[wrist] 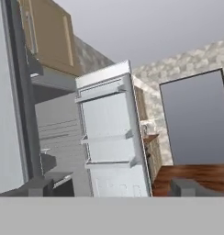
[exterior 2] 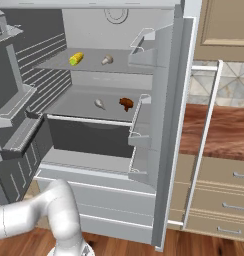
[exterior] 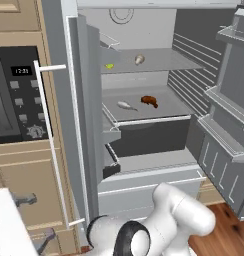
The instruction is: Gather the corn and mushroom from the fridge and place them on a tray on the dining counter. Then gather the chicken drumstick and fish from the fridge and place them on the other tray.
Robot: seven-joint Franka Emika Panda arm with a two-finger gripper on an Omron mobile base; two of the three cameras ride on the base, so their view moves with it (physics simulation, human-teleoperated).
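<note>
While both fridge (exterior: 144, 175) doors stand swung open, we read the contents from the left. In the left base view the microwave (exterior: 16, 95) sits in the wooden cabinetry at far left, beside the left fridge door (exterior: 84, 125). On the upper shelf (exterior 2: 89, 65) the corn (exterior 2: 76, 58) lies to the left, the mushroom (exterior 2: 107, 59) near it on the right, the two apart. One shelf down, the fish (exterior 2: 99, 104) lies left of the chicken drumstick (exterior 2: 126, 103), again not touching. Below that is a dark drawer (exterior 2: 89, 137). The right fridge door (exterior 2: 164, 125) carries bins; past it in the right base view we see a wooden table (exterior 2: 219, 130) over drawers. In the hand view the jaws stand wide apart, gripping nothing, with one fingertip (wrist: 40, 187) at the left and the other at the right, the gripper (wrist: 111, 187) facing an open door's shelving.
</note>
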